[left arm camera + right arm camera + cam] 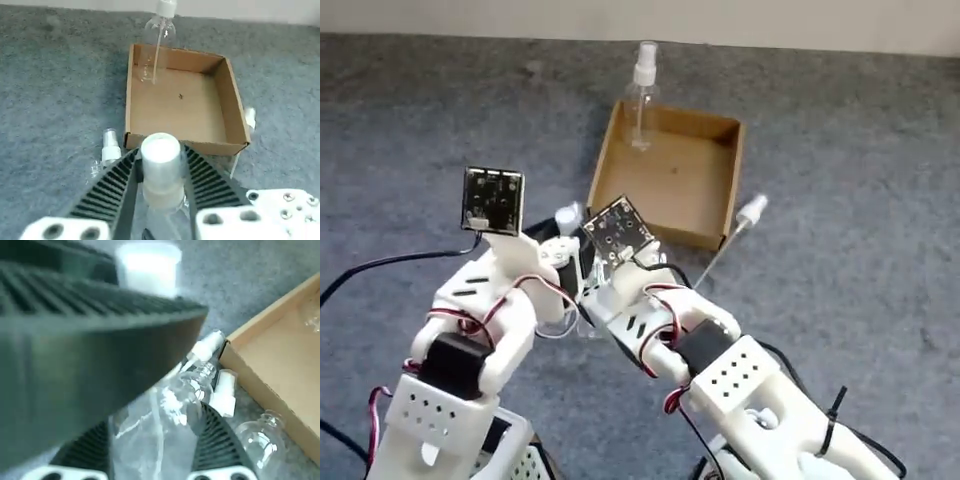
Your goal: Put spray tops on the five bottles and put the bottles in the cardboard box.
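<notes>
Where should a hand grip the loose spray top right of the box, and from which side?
Grip the spray top by its white head, from above: it lies flat beside the box wall, so a side approach is likely blocked, and its thin tube gives little to pinch.

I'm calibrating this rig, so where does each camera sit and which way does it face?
High view: fixed overhead behind the robot, looking down toward the cardboard box; left arm and right arm show.
Left wrist view: on the left arm, facing the box; the left gripper clamps a spray top.
Right wrist view: on the right arm, close on the bottle in the right gripper.
Shared: both wrist views show that spray top and the box.
</notes>
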Robot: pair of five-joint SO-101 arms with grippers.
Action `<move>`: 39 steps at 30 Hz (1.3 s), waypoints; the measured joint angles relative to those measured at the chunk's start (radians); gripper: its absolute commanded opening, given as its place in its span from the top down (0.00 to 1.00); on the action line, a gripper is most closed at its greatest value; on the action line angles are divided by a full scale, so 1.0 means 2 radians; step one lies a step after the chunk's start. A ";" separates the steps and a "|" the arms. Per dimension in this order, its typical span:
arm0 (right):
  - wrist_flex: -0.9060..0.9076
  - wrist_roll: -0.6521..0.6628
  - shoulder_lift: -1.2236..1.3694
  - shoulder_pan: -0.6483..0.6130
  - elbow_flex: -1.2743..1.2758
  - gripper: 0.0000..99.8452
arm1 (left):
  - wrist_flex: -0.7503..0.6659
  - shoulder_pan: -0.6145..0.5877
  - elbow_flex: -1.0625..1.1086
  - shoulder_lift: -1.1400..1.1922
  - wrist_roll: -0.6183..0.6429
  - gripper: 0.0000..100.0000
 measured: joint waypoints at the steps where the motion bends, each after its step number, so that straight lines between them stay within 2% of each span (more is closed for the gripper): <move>1: 0.000 -0.001 0.000 0.000 0.000 1.00 | 0.000 0.000 0.002 0.000 -0.001 1.00; 6: -0.002 -0.004 -0.005 0.002 0.003 1.00 | -0.001 0.000 0.014 0.000 -0.002 1.00; 15: -0.049 -0.004 -0.120 0.004 0.086 1.00 | -0.006 0.004 0.022 -0.002 -0.002 1.00; 23: -0.050 -0.004 -0.130 0.004 0.098 1.00 | -0.005 0.004 0.018 -0.002 -0.002 0.99; 29: -0.054 -0.004 -0.135 0.005 0.097 1.00 | 0.008 0.004 0.020 -0.044 -0.002 0.85; 39: -0.062 -0.005 -0.151 0.020 0.096 1.00 | 0.019 0.002 0.052 -0.148 -0.019 0.84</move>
